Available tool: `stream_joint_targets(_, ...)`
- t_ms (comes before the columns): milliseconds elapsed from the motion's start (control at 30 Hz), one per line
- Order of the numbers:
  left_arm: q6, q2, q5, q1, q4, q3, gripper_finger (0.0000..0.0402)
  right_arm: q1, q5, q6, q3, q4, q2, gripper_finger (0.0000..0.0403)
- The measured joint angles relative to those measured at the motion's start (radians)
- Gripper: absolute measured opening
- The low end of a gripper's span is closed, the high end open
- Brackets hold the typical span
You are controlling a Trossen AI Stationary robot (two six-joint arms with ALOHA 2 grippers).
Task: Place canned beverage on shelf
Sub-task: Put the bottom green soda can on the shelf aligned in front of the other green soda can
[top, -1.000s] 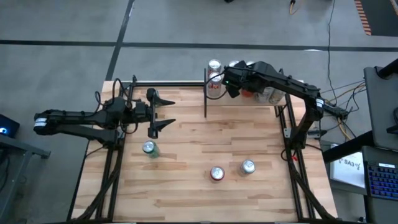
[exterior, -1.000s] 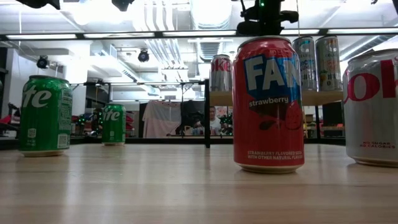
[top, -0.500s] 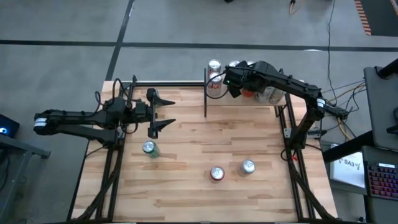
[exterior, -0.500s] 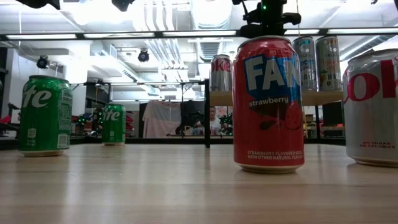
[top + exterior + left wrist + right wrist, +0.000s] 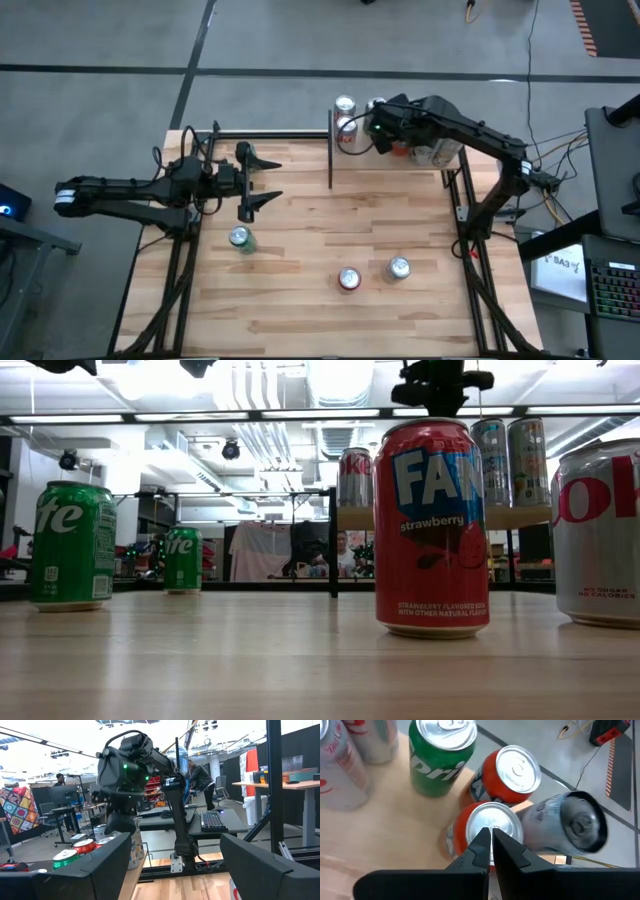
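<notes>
Over the far right corner of the table, the right gripper point(image 5: 490, 836) hangs above the shelf point(image 5: 395, 835) with its two fingers pressed together and nothing between them. Directly beneath the fingertips stands an upright orange can point(image 5: 490, 827), its silver lid facing up. A second orange can point(image 5: 512, 775) stands just behind it, and a green can point(image 5: 440, 752) is upright beside that one. A pale grey can point(image 5: 570, 822) stands upright next to the orange pair. Two red-and-silver cans point(image 5: 342, 765) stand toward the shelf's other end.

On the left side of the table the left gripper point(image 5: 258, 178) hovers with its fingers spread wide and holds nothing.

Four cans remain on the tabletop point(image 5: 300, 290), all upright: two green cans point(image 5: 240, 238) near the left gripper, a red can point(image 5: 349, 279) toward the near edge, and a silver can point(image 5: 398, 268) just beside the red one. The low view shows the red can labelled strawberry.
</notes>
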Motion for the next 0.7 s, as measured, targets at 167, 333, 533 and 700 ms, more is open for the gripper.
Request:
stream_joint_targets(167, 0.0, 0.0, 0.0, 0.0, 0.0, 0.0, 0.0291, 0.046, 0.036, -0.013, 0.0, 0.007, -0.051, 0.0009)
stream_joint_targets(333, 0.0, 0.003, 0.0, 0.0, 0.0, 0.0, 0.0291, 0.164, 0.111, -0.029, -0.001, 0.013, -0.092, 0.0009)
stream_joint_targets(533, 0.0, 0.026, 0.001, 0.0, 0.0, 0.0, 0.0291, 0.36, 0.185, -0.037, -0.036, 0.049, -0.113, 0.0009)
stream_joint_targets(700, -0.016, 0.049, 0.001, 0.0, 0.0, 0.0, 0.0291, 0.511, 0.19, -0.118, -0.144, 0.149, -0.155, 0.0009)
